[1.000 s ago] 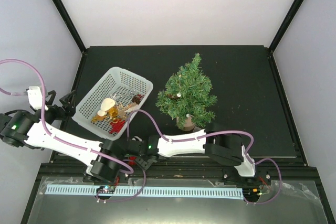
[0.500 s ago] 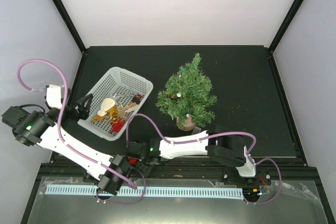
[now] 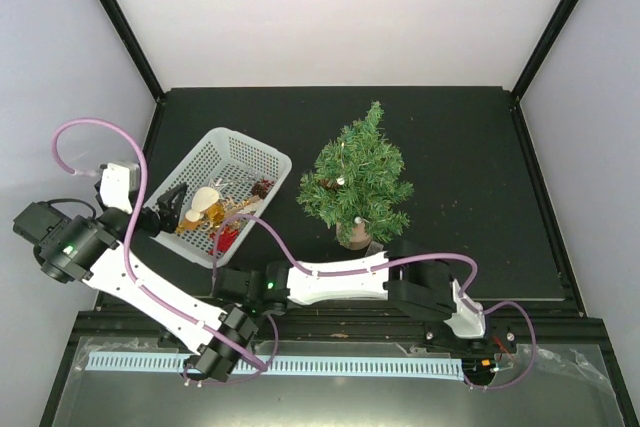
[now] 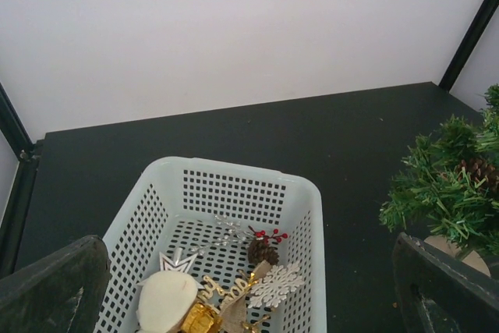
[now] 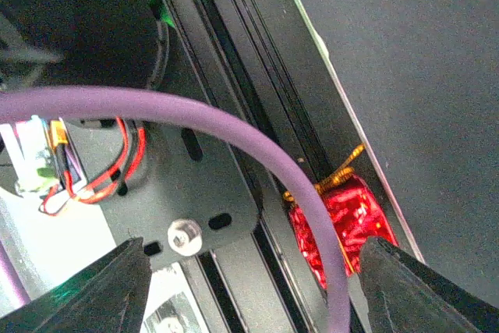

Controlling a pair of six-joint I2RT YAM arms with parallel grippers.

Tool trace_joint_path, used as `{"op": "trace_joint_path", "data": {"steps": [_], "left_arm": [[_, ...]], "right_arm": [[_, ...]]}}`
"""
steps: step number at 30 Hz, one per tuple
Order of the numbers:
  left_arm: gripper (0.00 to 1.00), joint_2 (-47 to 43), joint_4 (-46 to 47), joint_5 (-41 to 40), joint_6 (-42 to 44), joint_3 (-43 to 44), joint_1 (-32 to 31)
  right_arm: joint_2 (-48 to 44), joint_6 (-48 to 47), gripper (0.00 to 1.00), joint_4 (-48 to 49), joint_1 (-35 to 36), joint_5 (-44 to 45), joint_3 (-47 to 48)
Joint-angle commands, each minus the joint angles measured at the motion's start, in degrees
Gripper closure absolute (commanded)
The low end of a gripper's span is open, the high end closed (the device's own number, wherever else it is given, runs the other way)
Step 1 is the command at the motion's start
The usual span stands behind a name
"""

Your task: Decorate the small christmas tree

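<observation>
The small christmas tree point(image 3: 355, 179) stands on its wooden base mid-table, with a pine cone and a pale ornament in its branches; in the left wrist view the tree point(image 4: 448, 185) is at the right edge. My left gripper point(image 3: 172, 203) hangs open over the left rim of the white basket point(image 3: 262, 155), nothing between its fingers point(image 4: 62, 286). My right gripper point(image 5: 257, 267) is open low over the metal frame at the table's near edge. A shiny red ornament point(image 5: 347, 220) with gold string lies there beside the right finger, partly behind a purple cable point(image 5: 234, 134).
The basket point(image 4: 234, 173) holds a white round ornament point(image 4: 168, 298), a gold piece point(image 4: 199, 319), a white snowflake point(image 4: 274, 285), a pine cone with red berries point(image 4: 263, 251) and a silver star point(image 4: 178, 260). Both arms cross near the frame rail point(image 3: 330, 322).
My left arm has swung right, bringing its gripper from beside the basket to over its left rim. The right arm has reached further left and its jaws have widened.
</observation>
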Motion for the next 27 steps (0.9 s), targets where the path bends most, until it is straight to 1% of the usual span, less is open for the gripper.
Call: {"op": "trace_joint_path", "data": {"steps": [1, 6, 13, 17, 22, 27], "left_arm": [[0.01, -0.8, -0.8, 0.1, -0.7, 2.2, -0.8], [0.01, -1.4, -0.8, -0.1, -0.9, 2.3, -1.2], [0.01, -1.7, -0.7, 0.3, -1.1, 1.0, -1.6], [0.01, -2.0, -0.7, 0.4, -1.3, 0.4, -1.9], [0.01, -2.6, -0.7, -0.3, -0.9, 0.1, -2.0], [0.01, -3.0, -0.7, -0.7, -0.4, -0.5, -2.0]], "right_arm": [[2.9, -1.1, 0.26, 0.2, 0.1, -0.1, 2.4], [3.4, -0.6, 0.26, 0.4, -0.1, 0.4, 1.1], [1.7, 0.0, 0.27, 2.0, -0.7, 2.4, -2.4], [2.3, 0.1, 0.27, 2.0, -1.2, 2.6, -2.2], [3.4, 0.6, 0.29, 1.2, -1.5, 4.4, -1.5], [2.1, 1.8, 0.33, 2.7, -2.4, 6.1, -3.7]]}}
